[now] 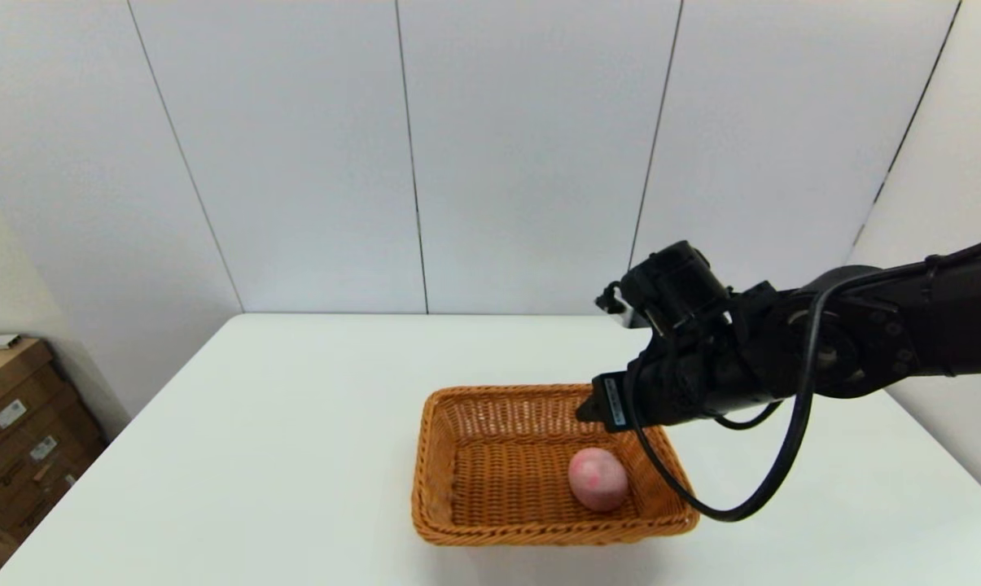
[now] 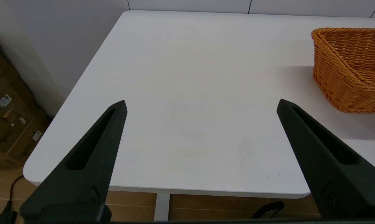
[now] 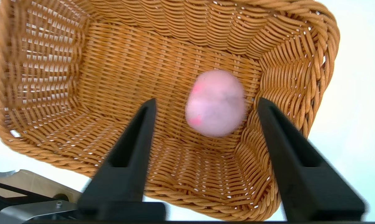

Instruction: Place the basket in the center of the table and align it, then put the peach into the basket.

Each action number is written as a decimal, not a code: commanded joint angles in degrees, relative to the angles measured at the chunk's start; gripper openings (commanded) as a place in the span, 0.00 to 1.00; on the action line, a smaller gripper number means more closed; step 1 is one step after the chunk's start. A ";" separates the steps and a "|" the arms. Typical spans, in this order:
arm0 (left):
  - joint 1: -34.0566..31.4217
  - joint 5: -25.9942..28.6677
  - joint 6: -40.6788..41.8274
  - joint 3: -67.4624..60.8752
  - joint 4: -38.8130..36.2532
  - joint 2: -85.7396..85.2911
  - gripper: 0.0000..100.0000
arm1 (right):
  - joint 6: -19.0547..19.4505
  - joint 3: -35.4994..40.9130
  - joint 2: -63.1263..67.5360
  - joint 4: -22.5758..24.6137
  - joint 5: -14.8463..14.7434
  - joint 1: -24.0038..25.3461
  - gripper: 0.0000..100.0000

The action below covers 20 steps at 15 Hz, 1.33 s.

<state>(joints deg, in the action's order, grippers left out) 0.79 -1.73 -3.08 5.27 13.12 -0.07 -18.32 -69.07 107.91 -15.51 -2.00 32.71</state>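
One egg-shaped pink peach point(image 1: 597, 478) in woven wicker basket point(image 1: 457, 456), right gripper point(image 3: 206, 104) spread empty above.

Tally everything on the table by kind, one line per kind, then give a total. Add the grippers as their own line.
Basket: 1, orange-brown wicker, on the table
Peach: 1, pink, lying inside the basket
Total things on the table: 2
Grippers: 2, both open; right gripper above the basket, left gripper off by the table's edge
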 commanded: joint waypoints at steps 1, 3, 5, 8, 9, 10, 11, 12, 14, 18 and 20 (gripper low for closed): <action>0.00 -0.03 -0.08 0.01 0.07 -0.01 1.00 | -0.13 1.84 -8.77 -0.40 -0.02 -0.54 1.00; 0.00 -0.03 -0.08 0.01 0.07 -0.01 1.00 | -0.05 5.88 -16.94 -0.31 -0.11 -0.01 1.00; 0.00 -0.03 -0.08 0.01 0.07 -0.01 1.00 | -0.13 10.45 -25.38 -0.23 -2.92 0.25 1.00; 0.00 -0.03 -0.08 0.01 0.07 -0.01 1.00 | -0.05 18.45 -36.46 0.21 -12.85 -0.28 1.00; 0.00 -0.03 -0.08 0.01 0.07 -0.01 1.00 | -0.05 20.20 -38.74 0.21 -15.49 -0.54 1.00; 0.00 -0.03 -0.08 0.01 0.07 -0.01 1.00 | 0.04 22.05 -41.03 0.30 -16.46 -1.86 1.00; 0.00 -0.03 -0.08 0.01 0.07 -0.01 1.00 | 0.66 23.90 -43.14 0.74 -16.28 -6.08 1.00; 0.00 -0.03 -0.08 0.01 0.07 -0.01 1.00 | 1.45 25.57 -45.25 2.06 -15.23 -11.00 1.00; 0.00 -0.03 -0.08 0.01 0.07 -0.01 1.00 | 6.90 31.45 -54.30 6.37 -5.82 -22.78 1.00; 0.00 -0.03 -0.08 0.01 0.07 -0.01 1.00 | 16.04 46.31 -71.52 12.43 -2.75 -31.04 1.00; 0.00 -0.03 -0.08 0.01 0.07 -0.01 1.00 | 18.15 55.10 -80.67 19.64 -3.10 -32.27 1.00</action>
<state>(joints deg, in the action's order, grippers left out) 0.79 -1.73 -3.16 5.27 13.09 -0.07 -4.99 -26.48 43.59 -4.55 -5.84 4.85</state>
